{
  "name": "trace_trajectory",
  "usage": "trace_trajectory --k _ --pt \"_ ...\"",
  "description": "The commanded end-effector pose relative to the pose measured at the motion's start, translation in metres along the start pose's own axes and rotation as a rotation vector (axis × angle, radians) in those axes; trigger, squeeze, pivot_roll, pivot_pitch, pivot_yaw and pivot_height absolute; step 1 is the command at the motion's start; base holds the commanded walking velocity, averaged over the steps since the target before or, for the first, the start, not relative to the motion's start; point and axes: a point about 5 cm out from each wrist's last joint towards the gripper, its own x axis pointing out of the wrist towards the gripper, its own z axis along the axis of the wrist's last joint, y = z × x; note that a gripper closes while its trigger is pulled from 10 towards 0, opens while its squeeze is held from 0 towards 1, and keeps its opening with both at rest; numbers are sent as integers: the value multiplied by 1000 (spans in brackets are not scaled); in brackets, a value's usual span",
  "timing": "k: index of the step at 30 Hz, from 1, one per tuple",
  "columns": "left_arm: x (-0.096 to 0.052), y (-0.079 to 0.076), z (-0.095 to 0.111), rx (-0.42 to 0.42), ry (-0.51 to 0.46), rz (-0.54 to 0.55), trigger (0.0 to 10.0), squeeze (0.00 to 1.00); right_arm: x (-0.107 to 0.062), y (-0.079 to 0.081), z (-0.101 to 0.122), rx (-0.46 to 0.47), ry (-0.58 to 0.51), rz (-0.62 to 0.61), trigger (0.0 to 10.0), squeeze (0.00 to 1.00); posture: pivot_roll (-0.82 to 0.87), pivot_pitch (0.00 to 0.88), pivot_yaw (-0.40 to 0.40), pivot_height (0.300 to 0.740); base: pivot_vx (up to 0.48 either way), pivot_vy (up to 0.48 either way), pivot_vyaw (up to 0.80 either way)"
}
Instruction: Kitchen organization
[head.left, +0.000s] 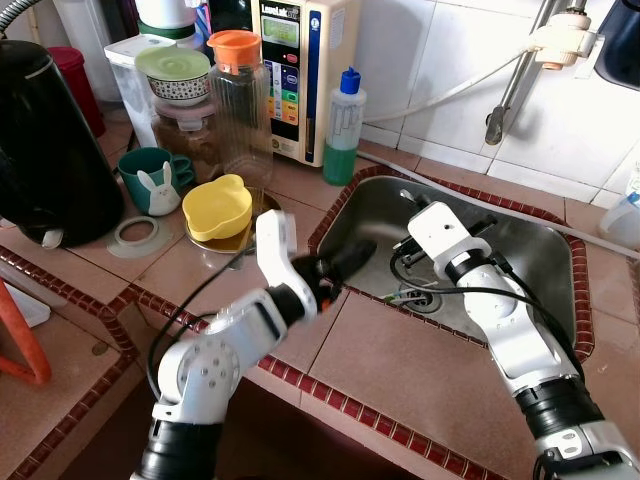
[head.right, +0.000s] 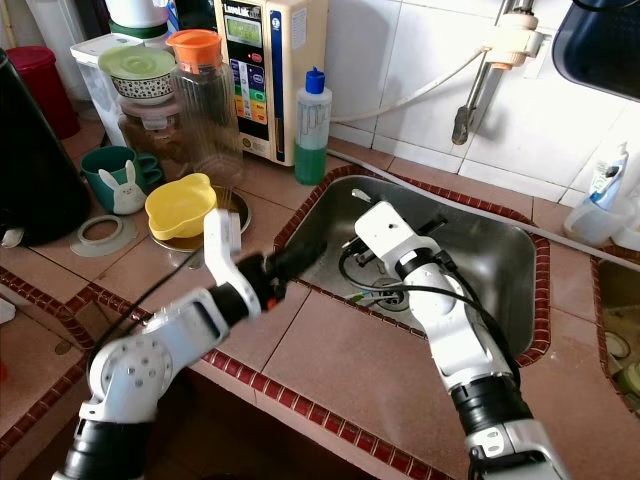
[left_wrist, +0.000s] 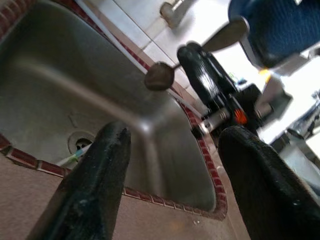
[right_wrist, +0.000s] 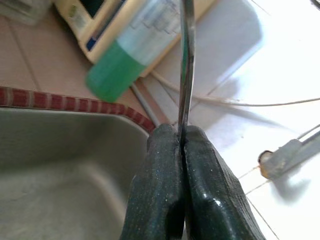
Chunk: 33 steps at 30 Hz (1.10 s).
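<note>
At the near edge of the tiled surface (head.left: 400, 370), the left end effector (head.left: 348, 258) hangs released, its two fingers spread wide over the near-left rim of the sink (head.left: 540, 250). It is empty, and it points across the basin toward the other arm.

Further in, over the middle of the sink and above the drain (head.left: 425, 298), the right end effector (right_wrist: 182, 137) is clenched on a thin metal utensil (right_wrist: 186, 65), probably a spoon. It pinches it near the middle, and an end stands out on each side of the fingertips. A greenish item lies at the drain, too small to identify.

The main risk appears to be that grip. A slim, smooth handle held near the middle could swivel or slide out if the wrist turns quickly, and it would then drop into the basin. If a handover is intended, the left fingers could close too early or off-line, knocking the utensil loose or hitting the right fingers.

At the far-left corner of the sink stands a green bottle (head.left: 343, 130). A wide swing of the utensil toward it could tip it over
</note>
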Motion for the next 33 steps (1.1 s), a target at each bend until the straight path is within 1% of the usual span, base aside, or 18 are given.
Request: trace_trajectory --k 1,4,6,7,8,9,10,12,13,14,18,20,21,22,23,26,27,33 --pt "1 -7 0 43 8 -32 10000 1000 2 -10 -4 -6 15 -32 0 0 120 0 -16 740 0 0 0" --pt "-2 -3 -7 113 32 -22 10000 1000 6 -10 -15 2 93 -31 0 0 121 0 -18 740 0 0 0" --pt "-5 2 -13 170 57 -3 10000 1000 9 -7 -28 23 187 5 0 0 122 0 -19 740 0 0 0" --pt "-6 4 -14 199 65 4 10000 1000 10 -4 -32 23 216 38 2667 0 123 0 -20 740 0 0 0" --pt "-6 4 -15 218 69 7 10000 1000 10 -2 -34 21 232 59 2667 0 124 0 -21 740 0 0 0" --pt "-6 3 -15 214 67 6 10000 1000 11 0 -40 58 284 81 1961 0 128 0 -22 740 0 0 0" --pt "-6 3 -14 226 68 6 10000 1000 11 0 -41 70 295 86 2549 0 129 0 -22 740 0 0 0" --pt "-6 3 -14 287 75 18 10000 1000 12 -3 -43 76 321 83 4235 0 131 0 -23 740 0 0 0" --pt "-6 4 -13 306 73 27 10000 1000 13 -3 -46 76 339 88 6510 0 128 0 -23 740 0 0 0" --pt "-6 5 -13 327 70 38 10000 1000 13 -3 -48 78 353 88 10000 0 129 0 -23 740 0 0 0" --pt "-5 10 -11 427 64 66 10000 1000 12 -2 -54 66 394 98 10000 0 130 0 -23 740 0 0 0" --pt "-5 11 -9 444 53 72 10000 1000 12 -2 -54 70 398 95 10000 0 130 1 -22 740 0 0 0" --pt "-3 14 1 542 -8 123 10000 1000 11 -2 -57 74 412 93 10000 0 130 1 -22 740 0 0 0" --pt "-3 14 1 542 -8 123 10000 1000 11 -2 -57 74 412 93 10000 0 130 1 -22 740 0 0 0" --pt "-2 16 11 604 -75 172 10000 1000 10 -1 -59 79 419 90 10000 0 129 2 -21 740 0 0 0" --pt "0 17 15 573 -96 188 10000 1000 8 0 -61 84 427 95 10000 0 128 2 -21 740 0 0 0" --pt "2 17 15 564 -95 191 10000 1000 6 3 -64 94 439 106 10000 1000 128 2 -21 740 0 0 0" --pt "5 14 11 581 -92 174 10000 1000 3 6 -69 108 466 118 10000 1000 126 2 -18 740 0 0 0"
